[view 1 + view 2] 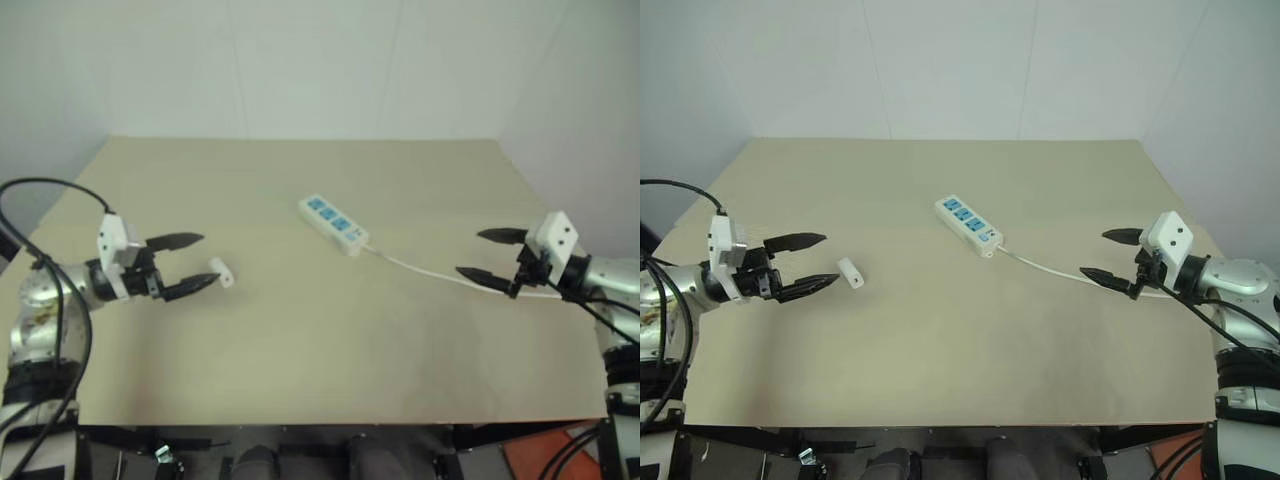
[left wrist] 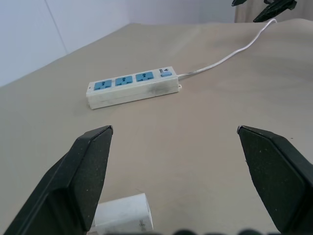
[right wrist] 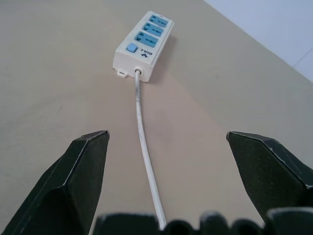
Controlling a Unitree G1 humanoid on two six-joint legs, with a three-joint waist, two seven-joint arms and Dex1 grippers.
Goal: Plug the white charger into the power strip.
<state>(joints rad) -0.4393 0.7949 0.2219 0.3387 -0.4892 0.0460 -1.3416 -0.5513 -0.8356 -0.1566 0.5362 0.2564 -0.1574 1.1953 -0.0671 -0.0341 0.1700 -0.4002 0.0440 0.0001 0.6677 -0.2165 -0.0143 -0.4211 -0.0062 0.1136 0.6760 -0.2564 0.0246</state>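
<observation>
**Charger lies just off the left gripper's tips; strip waits mid-table**

Closest to the head camera is the bare front of the tan table (image 1: pixel 940 370), with nothing on it. Further in, the left gripper (image 1: pixel 808 263) hangs over the table's left side, its two black fingers spread wide and holding nothing. Just beyond its lower fingertip, toward the table's middle, lies the white charger (image 1: pixel 850 272), flat on the surface and not touched. In the left wrist view the charger (image 2: pixel 122 215) sits low beside one finger rather than squarely between the two, so I judge the gripper is slightly off-line and would need a small sideways correction before closing.

Well apart from the charger, near the table's centre, rests the power strip (image 1: pixel 968 225). Its long axis runs on a diagonal, the far end toward the left and the switch end nearer the right, blue socket faces up. Its thin white cord (image 1: pixel 1050 268) trails from the switch end toward the right gripper (image 1: pixel 1110 255), which is likewise spread and empty, hovering over the cord.

The left arm is plainly nearer the charger; the right is better placed to steady the strip. Pickup has not yet been made.
</observation>
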